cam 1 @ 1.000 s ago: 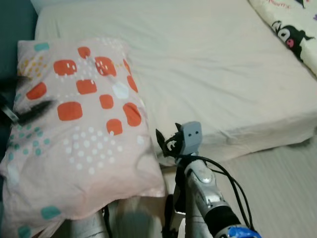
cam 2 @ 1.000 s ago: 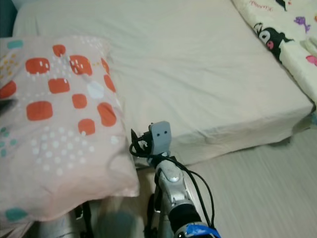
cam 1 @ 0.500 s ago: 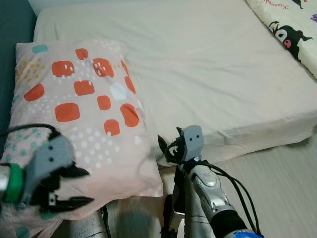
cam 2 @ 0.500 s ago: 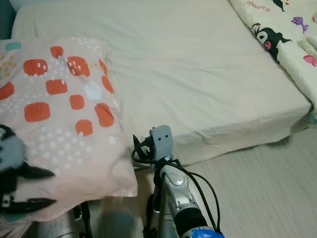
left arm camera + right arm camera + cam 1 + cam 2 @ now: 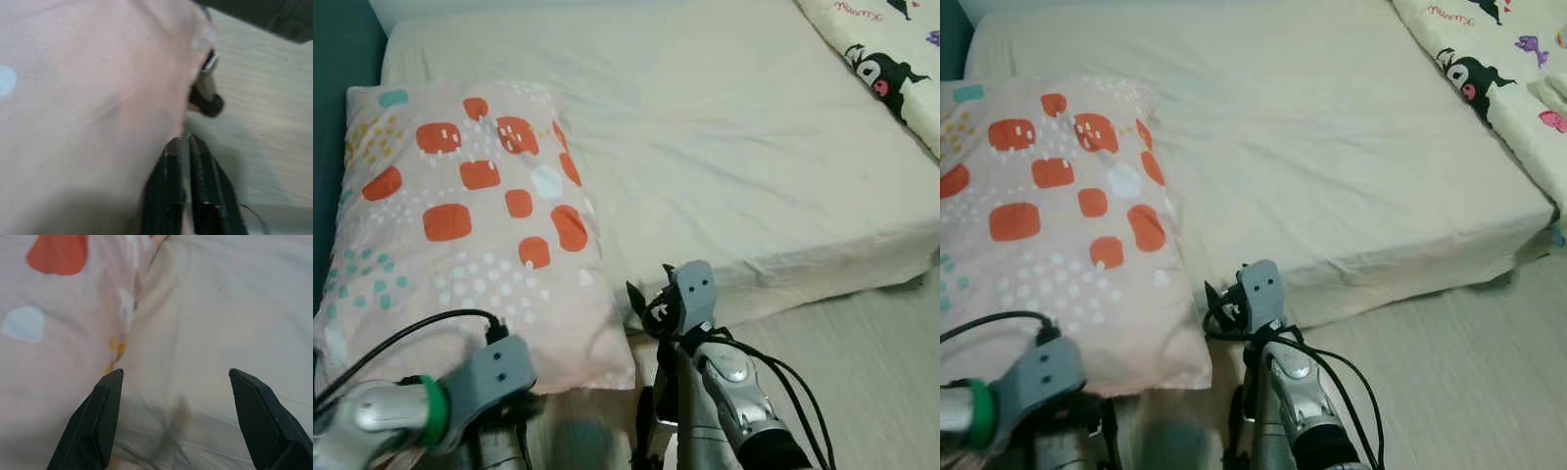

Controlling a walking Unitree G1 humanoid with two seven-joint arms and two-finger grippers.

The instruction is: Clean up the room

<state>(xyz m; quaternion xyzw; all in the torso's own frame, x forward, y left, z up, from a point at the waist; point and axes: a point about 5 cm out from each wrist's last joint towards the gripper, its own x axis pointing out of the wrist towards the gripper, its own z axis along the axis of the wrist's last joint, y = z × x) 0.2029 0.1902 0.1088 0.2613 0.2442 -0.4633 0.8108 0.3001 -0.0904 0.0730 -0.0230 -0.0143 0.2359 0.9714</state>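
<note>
One big bed (image 5: 754, 147) with a cream sheet takes up most of the scene, a cartoon-print blanket (image 5: 891, 59) at 1 o'clock. The pink pillow (image 5: 460, 215) with orange patches sits at 10 o'clock on the bed's near corner. Right gripper (image 5: 181, 411) – fingers wide apart – points at the pillow's edge. Left gripper (image 5: 185, 147) – fingers nearly together – sits low beside the pillow's near corner, over the wood floor (image 5: 1469, 372).

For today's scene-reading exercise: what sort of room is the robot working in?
Most likely a bedroom: a bed with a cream sheet, a patterned pillow at its edge, and a cartoon-print blanket beside a pale wood-look floor.
</note>
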